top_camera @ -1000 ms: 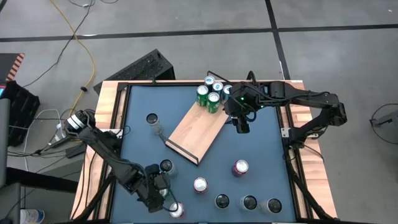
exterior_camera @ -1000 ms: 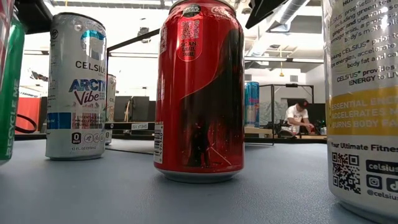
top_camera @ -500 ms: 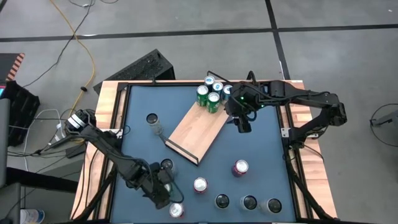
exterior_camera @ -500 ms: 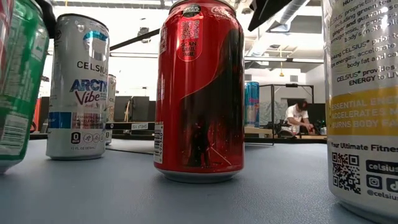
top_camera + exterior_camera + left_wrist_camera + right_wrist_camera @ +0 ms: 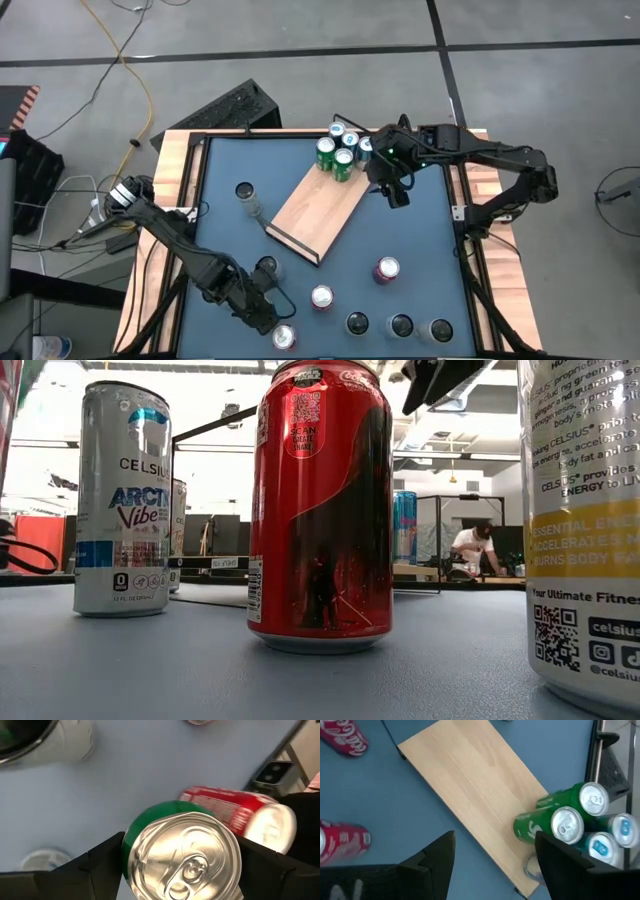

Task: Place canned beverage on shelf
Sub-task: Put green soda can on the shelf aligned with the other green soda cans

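Near the tabletop's front edge, my left gripper, fingers clamped on a green can, must next carry it to the shelf.

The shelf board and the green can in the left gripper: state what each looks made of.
Shelf board: pale wood, matte, faint grain visible; possibly laminate. Green can, between the left gripper's fingers: metal, likely aluminium, with a shiny bare lid, pull tab and a green printed body.
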Available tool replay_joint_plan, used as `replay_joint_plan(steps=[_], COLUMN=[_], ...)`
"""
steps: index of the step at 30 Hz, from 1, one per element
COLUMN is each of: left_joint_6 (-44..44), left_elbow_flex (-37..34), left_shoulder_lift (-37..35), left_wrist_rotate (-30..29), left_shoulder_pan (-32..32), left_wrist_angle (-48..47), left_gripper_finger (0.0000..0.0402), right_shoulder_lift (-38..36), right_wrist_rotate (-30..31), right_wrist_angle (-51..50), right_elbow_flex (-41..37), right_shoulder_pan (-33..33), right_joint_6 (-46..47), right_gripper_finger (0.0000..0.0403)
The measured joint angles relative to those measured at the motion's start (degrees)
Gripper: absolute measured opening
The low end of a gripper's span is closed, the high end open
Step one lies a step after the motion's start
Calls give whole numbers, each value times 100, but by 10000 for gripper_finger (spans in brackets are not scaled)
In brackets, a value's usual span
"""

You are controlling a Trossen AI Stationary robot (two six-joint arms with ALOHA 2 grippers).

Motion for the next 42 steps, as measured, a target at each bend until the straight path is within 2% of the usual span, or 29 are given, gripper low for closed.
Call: replay_joint_plan(steps=[5, 10, 13, 17, 20, 22, 27, 32, 38, 42], left_joint_6=[-11, -170, -274, -531, -257, 39, 210, 219, -188, 17], left_elbow_flex=[962, 2244, 3060, 4045, 4494, 4633, 4551, 4272, 4056, 4046], left_shoulder_lift=[0, 0, 0, -4, -14, -17, 18, 137, 601, 1050], left_wrist_rotate=[-36, -296, -931, -2262, -3074, -3306, -3190, -2905, -2364, -1926], left_shoulder_pan=[129, 371, 607, 1104, 1569, 1957, 2952, 3677, 4040, 4099], left_wrist_angle=[-868, -1908, -2717, -3406, -3610, -3590, -3564, -3306, -3044, -3033], left_gripper_finger=[288, 288, 288, 288, 288, 288, 288, 288, 302, 317], right_shoulder_lift=[-175, -281, -365, -404, -405, -405, -405, -403, -403, -403], right_wrist_rotate=[-160, -159, -174, -157, -148, -150, -148, -146, -141, -146], right_wrist_angle=[-36, -120, -118, -235, -273, -293, -320, -377, -506, -497], right_elbow_flex=[348, 622, 644, 642, 642, 642, 640, 640, 636, 636], right_shoulder_pan=[-243, -486, -567, -678, -711, -739, -735, -737, -733, -733], right_joint_6=[-170, -179, -90, 113, 172, 172, 256, 530, 535, 533], right_gripper_finger=[259, 259, 259, 259, 259, 259, 259, 259, 259, 259])
